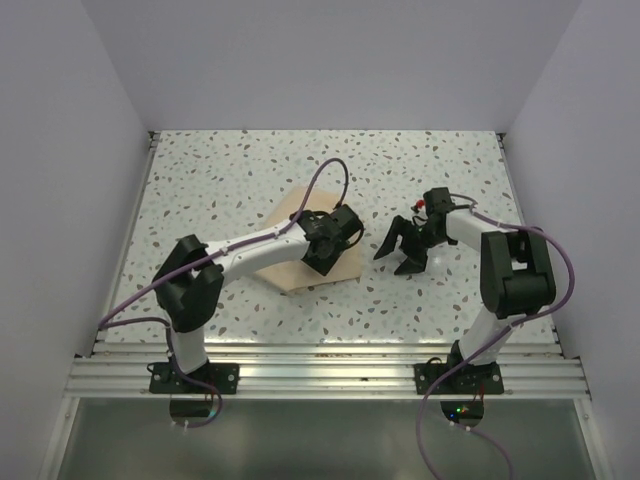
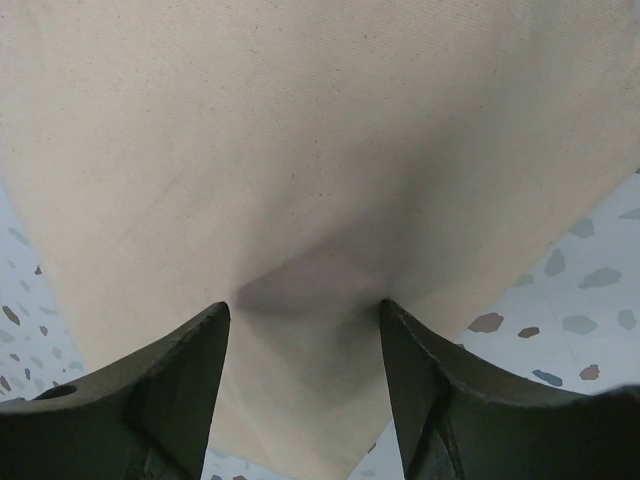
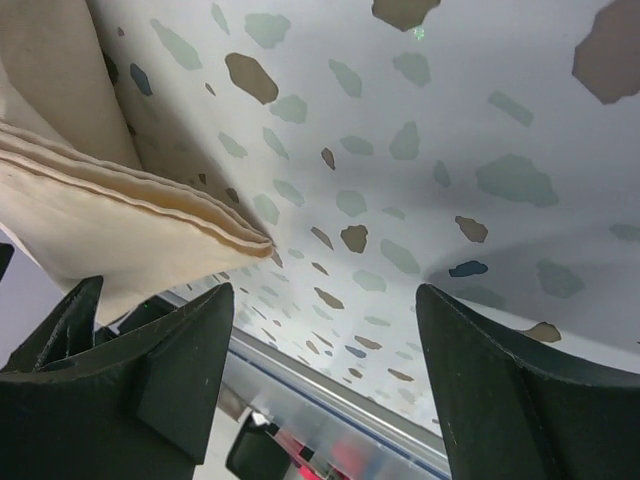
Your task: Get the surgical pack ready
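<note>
The surgical pack (image 1: 297, 208) is a tan fabric sheet folded into a small flat bundle, lying in the middle of the speckled table. My left gripper (image 1: 335, 247) hovers over its right part, open. In the left wrist view the fabric (image 2: 320, 150) fills the frame and the left gripper (image 2: 305, 305) has both tips close above the cloth, with nothing pinched. My right gripper (image 1: 398, 252) is open just right of the pack, apart from it. The right wrist view shows the pack's layered folded corner (image 3: 110, 220) to the left of the right gripper (image 3: 325, 290), with bare table between the jaws.
The speckled table (image 1: 200, 180) is enclosed by white walls at the left, right and back. An aluminium rail (image 1: 330, 365) runs along the near edge where both arm bases are bolted. A purple cable (image 1: 335, 170) loops above the left wrist.
</note>
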Action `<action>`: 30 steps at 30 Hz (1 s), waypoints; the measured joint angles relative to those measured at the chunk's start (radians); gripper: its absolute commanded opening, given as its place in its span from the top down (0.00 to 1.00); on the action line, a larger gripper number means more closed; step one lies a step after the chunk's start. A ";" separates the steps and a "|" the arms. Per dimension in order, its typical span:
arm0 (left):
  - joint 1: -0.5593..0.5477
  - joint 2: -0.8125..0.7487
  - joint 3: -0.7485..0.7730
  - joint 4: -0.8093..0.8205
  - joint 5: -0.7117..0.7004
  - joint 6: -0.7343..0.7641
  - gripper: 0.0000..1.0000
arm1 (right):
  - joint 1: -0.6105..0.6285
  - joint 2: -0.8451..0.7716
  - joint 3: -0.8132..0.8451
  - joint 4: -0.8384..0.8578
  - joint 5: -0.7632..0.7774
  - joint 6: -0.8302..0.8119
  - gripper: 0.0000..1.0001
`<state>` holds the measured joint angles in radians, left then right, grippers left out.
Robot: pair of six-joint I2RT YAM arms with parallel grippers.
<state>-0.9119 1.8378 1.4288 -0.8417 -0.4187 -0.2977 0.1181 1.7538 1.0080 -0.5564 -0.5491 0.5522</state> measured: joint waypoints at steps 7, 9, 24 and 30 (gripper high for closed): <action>0.000 0.022 0.006 -0.004 -0.016 0.003 0.41 | 0.000 -0.027 -0.022 0.000 0.000 -0.006 0.23; 0.000 0.026 0.006 -0.003 -0.016 0.003 0.47 | 0.002 -0.037 -0.022 0.000 0.000 -0.006 0.23; 0.018 0.049 0.020 -0.004 -0.011 0.032 0.98 | 0.099 -0.042 -0.003 0.006 -0.008 0.021 0.23; 0.024 0.059 0.030 -0.011 -0.005 0.051 1.00 | 0.169 -0.043 0.026 0.051 -0.040 0.095 0.24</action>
<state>-0.8883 1.8965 1.4590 -0.8528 -0.4236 -0.2466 0.2867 1.7111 1.0344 -0.5049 -0.5896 0.6472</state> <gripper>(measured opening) 0.027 0.771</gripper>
